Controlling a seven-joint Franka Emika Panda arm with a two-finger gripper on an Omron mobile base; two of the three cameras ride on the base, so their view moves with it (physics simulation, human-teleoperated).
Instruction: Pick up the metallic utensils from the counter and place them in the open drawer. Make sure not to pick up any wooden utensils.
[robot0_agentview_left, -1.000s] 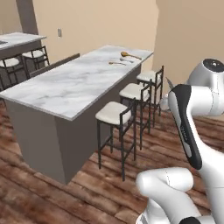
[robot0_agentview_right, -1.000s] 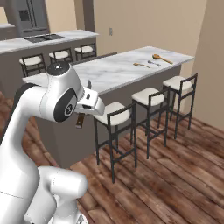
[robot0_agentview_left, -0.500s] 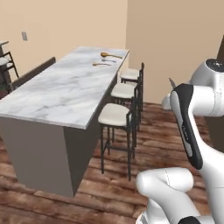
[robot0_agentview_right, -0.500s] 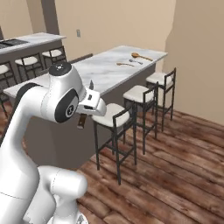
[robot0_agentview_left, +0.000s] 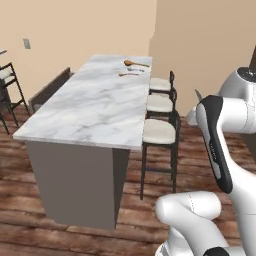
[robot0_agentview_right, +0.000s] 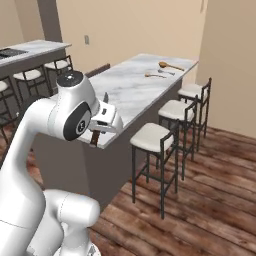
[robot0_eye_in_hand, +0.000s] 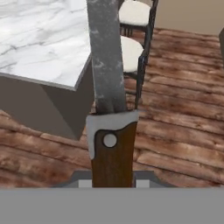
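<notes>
One metal piece is in hand: pincer (robot0_eye_in_hand: 112, 181) clamped on the brown-handled grey-bladed knife (robot0_eye_in_hand: 107, 100). Short silver spoon (robot0_agentview_left: 135, 70) lies on the white marble surface (robot0_agentview_left: 95, 107), between two orange-brown wooden spoons (robot0_agentview_left: 136, 63). Risk: long blade levers loose while driving.

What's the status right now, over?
Tool shut on dark-handled knife, blade pointing ahead. Two wooden spoons and silver spoon lie at far end of counter. Stools line its near side.
</notes>
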